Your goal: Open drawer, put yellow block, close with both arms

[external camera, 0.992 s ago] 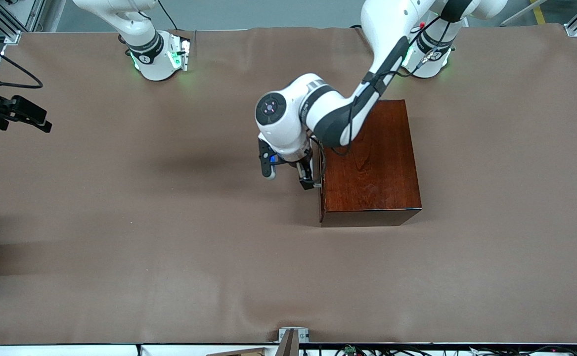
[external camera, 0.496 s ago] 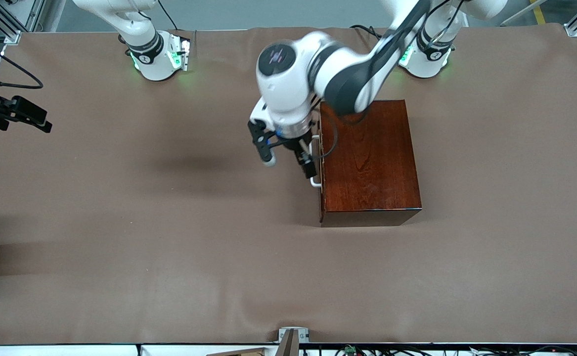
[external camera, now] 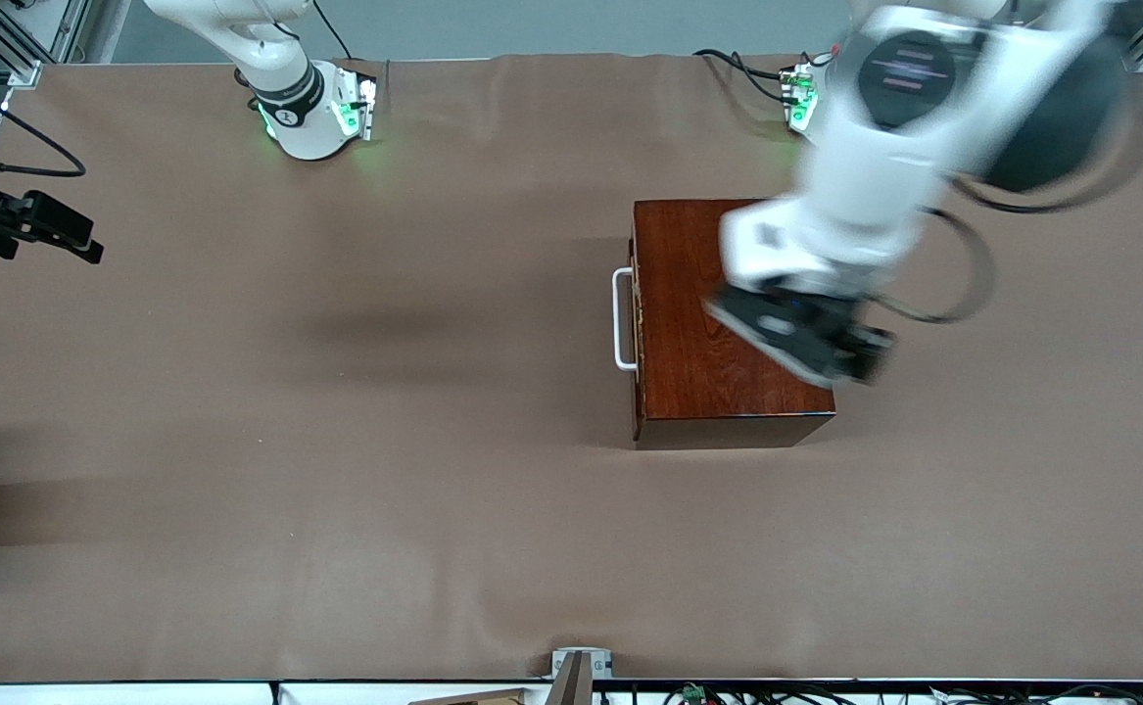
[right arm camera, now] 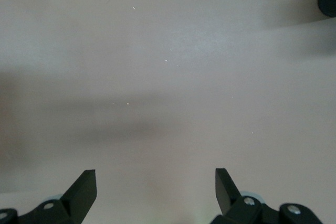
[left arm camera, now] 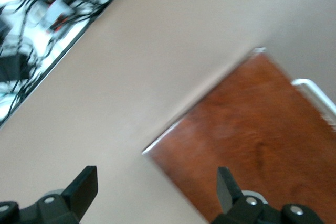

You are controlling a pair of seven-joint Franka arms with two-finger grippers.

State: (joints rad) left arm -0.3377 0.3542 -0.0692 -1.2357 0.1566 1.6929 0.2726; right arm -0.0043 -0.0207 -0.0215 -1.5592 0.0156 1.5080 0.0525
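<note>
The drawer (external camera: 636, 318) sits pushed into its mahogany box (external camera: 728, 323), contents unseen and no yellow block visible, while the left gripper (external camera: 806, 338), fingers spread and empty, hangs over the box's lid; the right gripper (right arm camera: 156, 192), open too, waits over bare table (right arm camera: 168, 77).

This looks like a robot lab. Two big white robot arms (external camera: 282, 83) with green lights stand on a table (external camera: 336, 490) covered in brown cloth. Metal frame bars (external camera: 3, 49) and many cables (external camera: 728, 693) sit around the table's edges.
</note>
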